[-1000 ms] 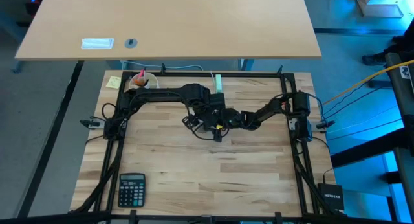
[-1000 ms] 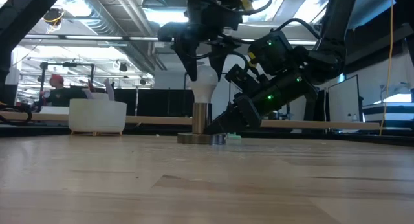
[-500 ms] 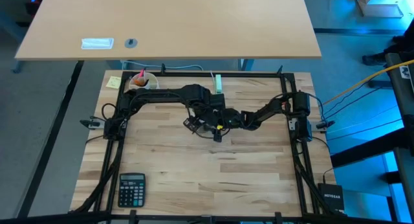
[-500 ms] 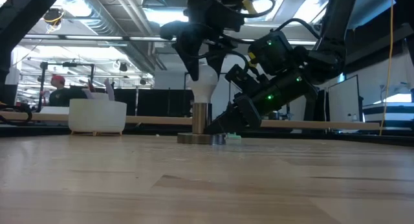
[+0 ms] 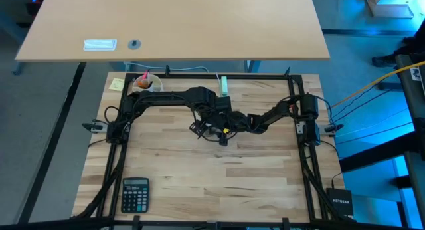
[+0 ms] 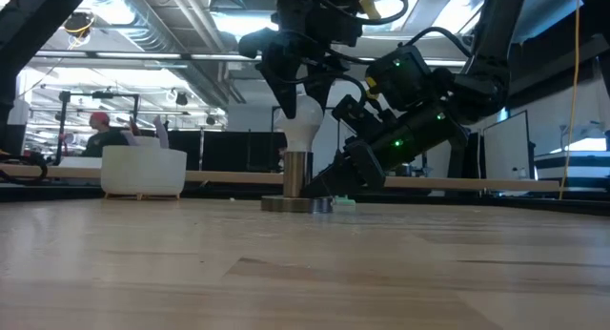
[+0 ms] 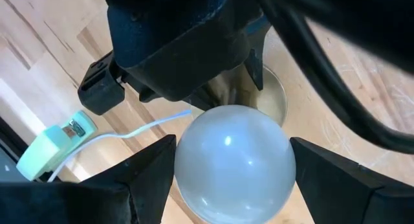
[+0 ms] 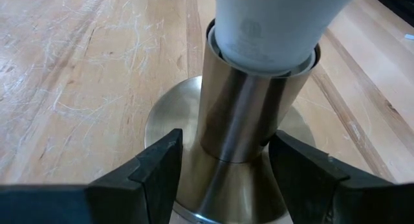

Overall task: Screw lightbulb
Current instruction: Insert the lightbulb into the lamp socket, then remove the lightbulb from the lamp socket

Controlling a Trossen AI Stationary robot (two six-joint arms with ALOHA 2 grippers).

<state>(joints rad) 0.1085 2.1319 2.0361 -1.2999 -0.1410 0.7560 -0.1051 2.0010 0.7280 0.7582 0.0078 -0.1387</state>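
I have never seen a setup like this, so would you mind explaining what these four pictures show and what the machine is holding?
Two dark robot arms work at a wooden table. One camera looks straight down, one sits at table height, and one rides on each wrist.

In the table-height picture, the left gripper comes from above, its fingers on either side of the white lightbulb; the left wrist picture shows the bulb filling the gap between them. The bulb stands upright in a metal socket on a round base.

The right gripper reaches in low, a finger on each side of the socket's stem, apparently steadying it.

Also on the table: a calculator and a white bowl at the far corner.
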